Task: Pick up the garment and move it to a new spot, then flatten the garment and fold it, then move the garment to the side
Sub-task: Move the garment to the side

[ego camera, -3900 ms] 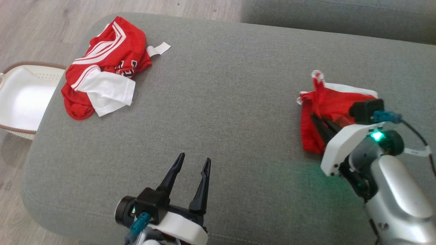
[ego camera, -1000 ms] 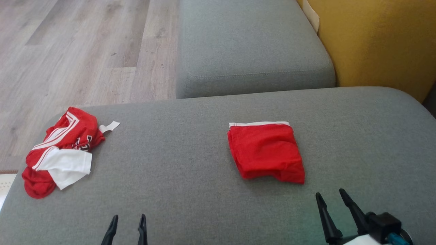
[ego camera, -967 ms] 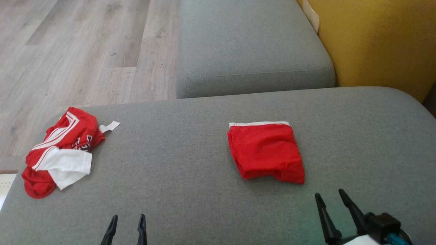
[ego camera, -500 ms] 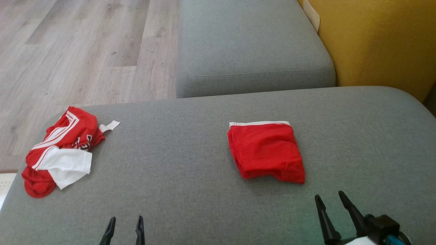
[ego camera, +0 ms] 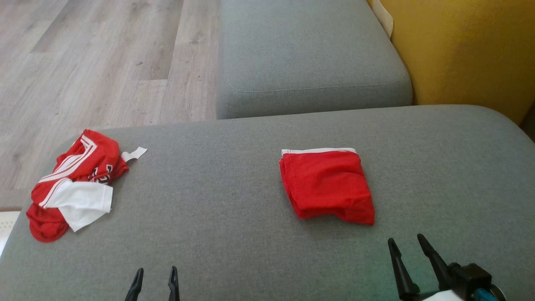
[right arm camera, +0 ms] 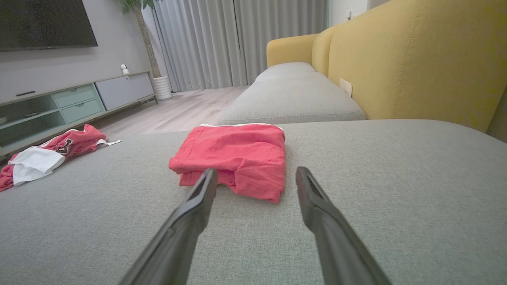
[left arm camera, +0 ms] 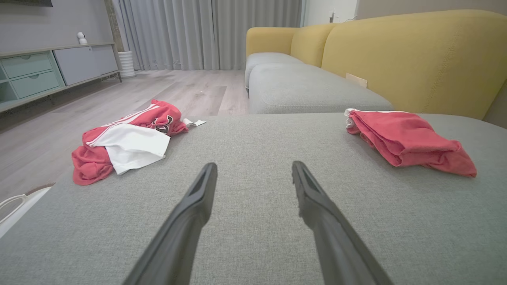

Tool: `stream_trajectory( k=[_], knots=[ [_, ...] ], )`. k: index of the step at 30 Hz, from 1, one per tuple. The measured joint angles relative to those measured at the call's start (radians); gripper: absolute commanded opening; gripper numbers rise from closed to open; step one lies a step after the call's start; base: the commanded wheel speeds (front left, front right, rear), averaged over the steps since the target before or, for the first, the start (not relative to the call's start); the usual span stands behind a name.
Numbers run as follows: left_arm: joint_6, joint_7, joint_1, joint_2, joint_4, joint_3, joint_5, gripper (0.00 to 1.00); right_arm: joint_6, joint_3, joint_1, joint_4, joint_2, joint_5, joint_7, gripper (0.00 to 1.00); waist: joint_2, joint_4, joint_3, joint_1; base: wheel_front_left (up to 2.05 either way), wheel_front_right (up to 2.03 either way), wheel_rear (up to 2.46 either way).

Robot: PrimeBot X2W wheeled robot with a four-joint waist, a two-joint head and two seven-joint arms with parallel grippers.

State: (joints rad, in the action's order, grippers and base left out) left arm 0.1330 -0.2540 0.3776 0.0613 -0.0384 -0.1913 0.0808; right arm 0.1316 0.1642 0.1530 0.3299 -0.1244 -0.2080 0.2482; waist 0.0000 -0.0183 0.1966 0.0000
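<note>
The garment point(ego camera: 327, 186) is a red piece with a white waistband, folded into a neat square on the grey sofa cushion point(ego camera: 234, 200), right of centre. It also lies at the right in the left wrist view point(left arm camera: 404, 140) and just beyond the fingers in the right wrist view point(right arm camera: 235, 158). My right gripper point(ego camera: 404, 238) stands open a little in front of it, holding nothing and not touching it. My left gripper point(ego camera: 156, 269) is open near the cushion's front edge, empty, with bare fabric between its fingers point(left arm camera: 198, 198).
A crumpled red and white jersey point(ego camera: 75, 188) lies at the cushion's left end. A second grey cushion point(ego camera: 309, 54) sits behind, with a yellow backrest point(ego camera: 459, 50) at the right. Wooden floor point(ego camera: 83, 62) lies to the left. A white basket's edge point(ego camera: 6, 221) shows far left.
Earlier the right gripper was on the red garment at the cushion's right. Over the last second the garment has lain still, folded; both grippers have only shifted slightly near the front edge.
</note>
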Motion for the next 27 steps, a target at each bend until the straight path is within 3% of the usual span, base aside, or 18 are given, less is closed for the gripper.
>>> stream_trajectory(
  k=[17, 27],
  knots=[
    [0.000, 0.000, -0.024, 0.000, -0.005, -0.015, 0.000, 1.00, 0.000, -0.014, 0.001, -0.005, 0.000, -0.002, 0.000, 1.00, 0.0000, -0.003, -0.048, 0.0000, 0.00, 0.00, 0.00],
    [-0.028, 0.000, -0.093, -0.001, 0.009, -0.048, -0.021, 1.00, 0.000, 0.030, -0.137, 0.112, -0.036, -0.123, -0.001, 1.00, 0.0000, -0.017, -0.137, 0.0000, 0.00, 0.00, 0.00]
  ],
)
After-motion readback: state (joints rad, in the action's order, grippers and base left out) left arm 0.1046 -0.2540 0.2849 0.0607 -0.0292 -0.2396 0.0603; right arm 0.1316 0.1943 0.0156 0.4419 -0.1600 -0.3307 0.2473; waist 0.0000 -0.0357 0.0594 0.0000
